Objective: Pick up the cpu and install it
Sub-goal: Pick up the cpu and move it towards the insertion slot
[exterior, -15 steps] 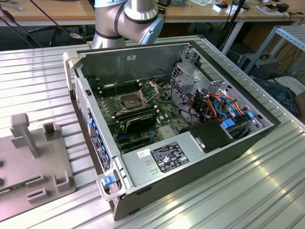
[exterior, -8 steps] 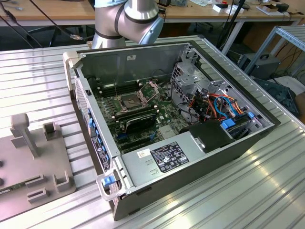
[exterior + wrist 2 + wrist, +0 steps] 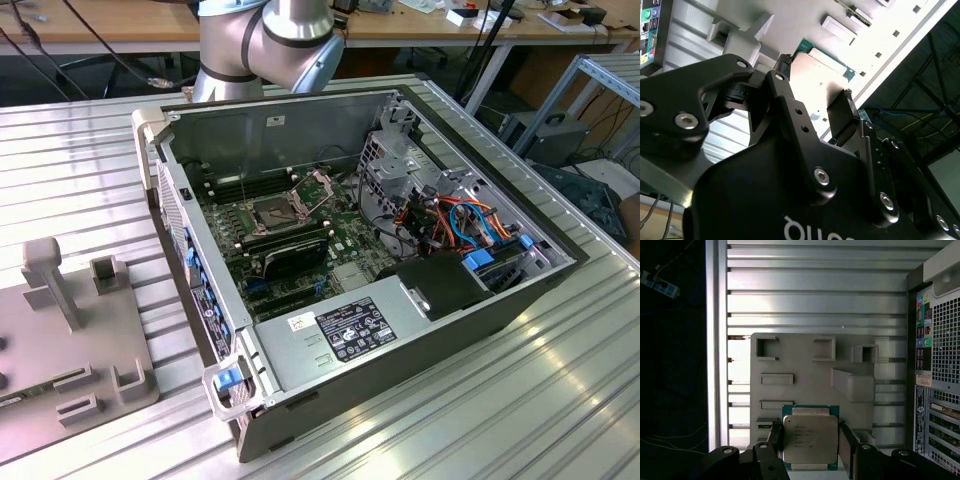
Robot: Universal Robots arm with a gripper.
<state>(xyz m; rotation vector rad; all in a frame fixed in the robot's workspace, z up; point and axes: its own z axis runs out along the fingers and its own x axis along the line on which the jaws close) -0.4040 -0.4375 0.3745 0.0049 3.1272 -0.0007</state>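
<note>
In both wrist views the cpu (image 3: 810, 439), a flat square chip with a dull silver top on a green edge, sits between my two black fingers. My gripper (image 3: 810, 435) is shut on it, one finger (image 3: 774, 439) on each side. The chip hangs well above the grey fixture plate (image 3: 805, 365) with its raised holders. From the other side, the second wrist view shows the cpu (image 3: 822, 82) clamped in the gripper (image 3: 815, 80). In the exterior view the open socket (image 3: 275, 212) lies on the motherboard inside the computer case (image 3: 330, 330), its silver plate (image 3: 318, 182) hinged up.
The grey fixture plate (image 3: 70, 340) lies on the ribbed metal table at the exterior view's left, beside the case. The case's rear port panel (image 3: 935, 365) stands close to the plate. The arm's joints (image 3: 270, 40) rise behind the case. Memory sticks (image 3: 285, 245) and cables (image 3: 450, 220) crowd the case.
</note>
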